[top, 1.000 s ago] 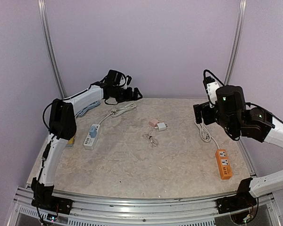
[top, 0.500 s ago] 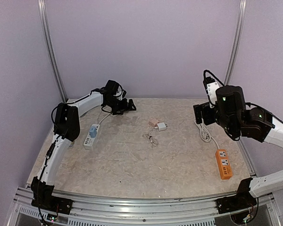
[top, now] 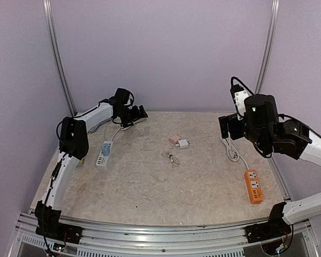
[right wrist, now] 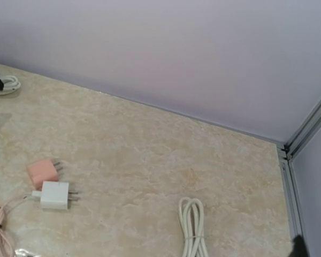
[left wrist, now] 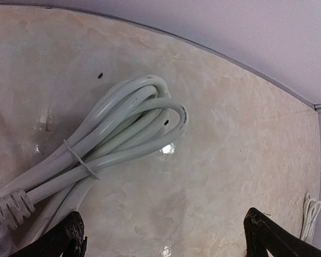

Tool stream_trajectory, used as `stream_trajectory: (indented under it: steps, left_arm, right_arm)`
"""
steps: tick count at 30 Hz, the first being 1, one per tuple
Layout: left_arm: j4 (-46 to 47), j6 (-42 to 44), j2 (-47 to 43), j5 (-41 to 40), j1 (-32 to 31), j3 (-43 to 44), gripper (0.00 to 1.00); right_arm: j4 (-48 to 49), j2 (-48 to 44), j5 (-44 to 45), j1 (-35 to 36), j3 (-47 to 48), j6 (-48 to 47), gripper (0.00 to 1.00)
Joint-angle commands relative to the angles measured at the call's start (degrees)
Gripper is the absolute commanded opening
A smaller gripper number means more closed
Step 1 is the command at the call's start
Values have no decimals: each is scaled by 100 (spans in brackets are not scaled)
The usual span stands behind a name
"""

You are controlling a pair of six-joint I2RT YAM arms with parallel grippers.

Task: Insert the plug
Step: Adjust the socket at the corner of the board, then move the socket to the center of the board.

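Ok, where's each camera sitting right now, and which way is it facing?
Top external: fixed above and behind the bases, looking down over the table to the back wall; left arm and right arm show.
Left wrist: low over the far-left corner, facing down at the left cord; both fingertips at the bottom corners.
Right wrist: raised at far right, facing the back wall over pink charger, white charger and right cord; one fingertip barely shows.
Shared: top and right wrist both see the chargers and right cord.
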Motion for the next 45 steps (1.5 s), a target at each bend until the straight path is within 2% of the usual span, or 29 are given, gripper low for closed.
stream_trajectory:
  steps: [1, 7, 17, 23, 28, 34, 40, 45]
  left_arm:
    - [231, -483, 114, -500, 300, -92, 99]
    - [524, -550, -58, -615, 385, -372, 99]
    - [1233, -428, -892, 137, 158, -1138, 99]
    - [1380, -275, -1370, 384, -114, -1365, 99]
    - [1414, -119, -1847, 477, -349, -1647, 99]
    - [1542, 19, -2561, 388, -770, -2604, 99]
    - [1663, 155, -3372, -7, -1240, -3769, 99]
    - [1984, 172, -4000, -258, -1577, -4909, 99]
  right_arm:
    - [-199, -84, 31, 27, 105, 127, 100]
    - [-313, -123, 39, 29, -37, 244, 100]
    - [-816, 15, 372, -18, -663, 1241, 100]
    - [-1026, 58, 245, -304, -1356, 2002, 100]
    - [-845, 53, -90, -926, -1770, 1943, 100]
    - [-724, 104, -758, -1688, -2059, 1844, 100]
    - [-1159, 357, -1314, -1945, -2014, 2360, 100]
    - [-1634, 785, -1279, -2009, -1783, 2770, 100]
